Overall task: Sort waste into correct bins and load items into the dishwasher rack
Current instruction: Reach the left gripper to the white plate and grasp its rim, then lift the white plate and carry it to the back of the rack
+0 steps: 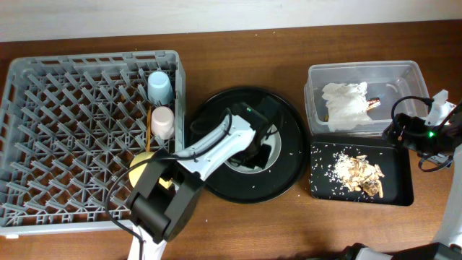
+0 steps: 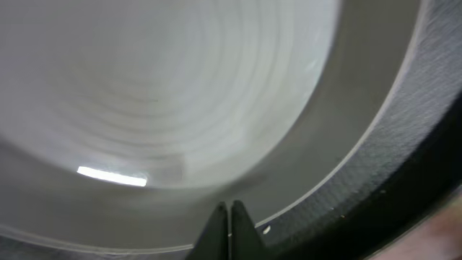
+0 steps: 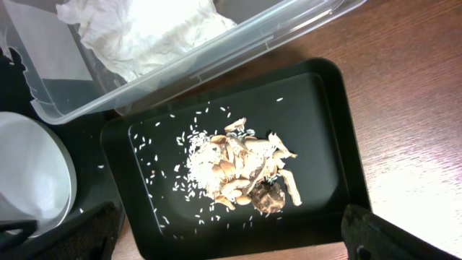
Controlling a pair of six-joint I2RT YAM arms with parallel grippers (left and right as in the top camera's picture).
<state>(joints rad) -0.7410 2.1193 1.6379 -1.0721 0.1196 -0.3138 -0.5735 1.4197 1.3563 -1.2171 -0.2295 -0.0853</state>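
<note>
Left gripper (image 2: 227, 217) was right down on the target, jaws pressed tip to tip with nothing visible between them, poised over the rim of the pale grey-green round plate (image 2: 180, 94). That plate sat inside the large round black tray (image 1: 285, 123) at the table's centre. The large square grey plastic dishwasher rack (image 1: 86, 58) lay directly toward the left edge, just beside that tray, so the carry looked like a short sideways one. A round plate offers no long axis, so the rim seemed the only hold. The right gripper (image 3: 227, 224), fingers spread wide and empty, hung over the shallow black rectangular tray (image 3: 325, 130) near the right edge, well apart from the plate. The left arm was clearly the nearer one.
</note>
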